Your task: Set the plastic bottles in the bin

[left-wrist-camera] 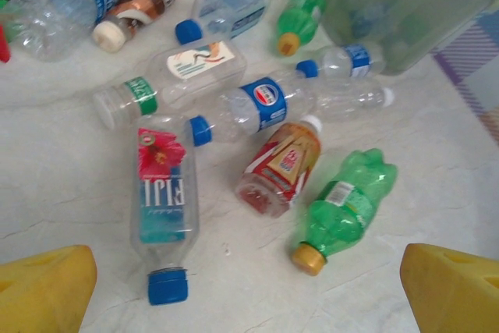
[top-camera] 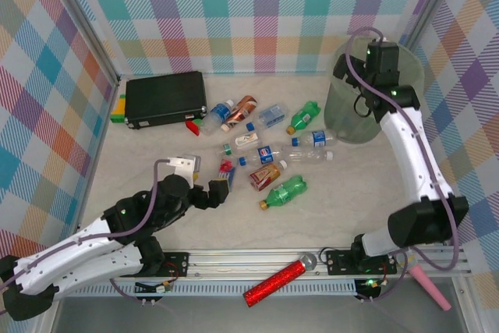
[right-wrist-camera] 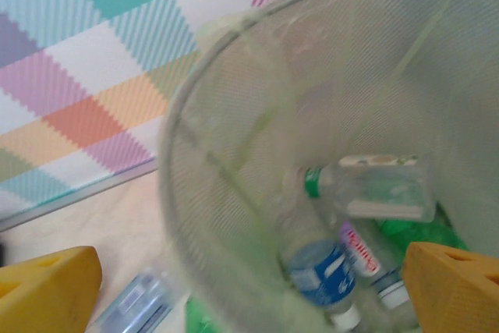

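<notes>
Pale marbled table [top-camera: 312, 224] walled by checked cloth [top-camera: 234, 13] at 9, 12 and 3 o'clock, with a metal rail [top-camera: 257, 259] along its 6 o'clock edge. Bare surface lies between the bottle heap and the rail, and toward 3 o'clock beside the right arm [top-camera: 409, 146]. Plastic bottles [top-camera: 269, 154] lie on their sides in a loose heap at the centre: clear ones with blue caps and labels, two green, one brown-labelled. Round translucent pale-green bin [top-camera: 343, 118] stands at 1 o'clock near the far right corner, more bottles [right-wrist-camera: 366, 185] lying inside. Right gripper [right-wrist-camera: 249, 294] hangs over the bin's mouth, jaws spread wide, empty. Left gripper [left-wrist-camera: 249, 294] hovers at 7 o'clock of the heap, jaws spread, a blue-capped Fiji bottle [left-wrist-camera: 162, 208] just ahead. Black case [top-camera: 165, 97] sits at 11 o'clock; red glittery tube [top-camera: 274, 283] lies on the rail
</notes>
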Robot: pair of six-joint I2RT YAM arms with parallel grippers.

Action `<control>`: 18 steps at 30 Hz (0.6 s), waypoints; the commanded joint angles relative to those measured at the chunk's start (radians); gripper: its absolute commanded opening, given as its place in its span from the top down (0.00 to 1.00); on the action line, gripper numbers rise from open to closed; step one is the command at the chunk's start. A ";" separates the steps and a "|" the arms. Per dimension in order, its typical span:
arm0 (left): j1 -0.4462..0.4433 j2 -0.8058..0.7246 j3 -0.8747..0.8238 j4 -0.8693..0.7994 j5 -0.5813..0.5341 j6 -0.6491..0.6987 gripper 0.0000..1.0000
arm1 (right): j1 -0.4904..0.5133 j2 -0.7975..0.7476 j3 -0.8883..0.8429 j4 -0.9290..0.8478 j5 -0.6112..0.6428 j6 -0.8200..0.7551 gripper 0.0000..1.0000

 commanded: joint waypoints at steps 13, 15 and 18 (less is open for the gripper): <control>-0.003 0.371 0.116 -0.100 -0.132 -0.112 0.00 | 0.250 -0.365 -0.490 0.192 -0.359 0.080 0.01; -0.001 0.402 0.101 -0.103 -0.123 -0.122 0.02 | 0.264 -0.399 -0.537 0.202 -0.389 0.087 0.01; 0.002 0.438 0.062 -0.099 -0.111 -0.140 0.06 | 0.281 -0.440 -0.589 0.199 -0.409 0.100 0.01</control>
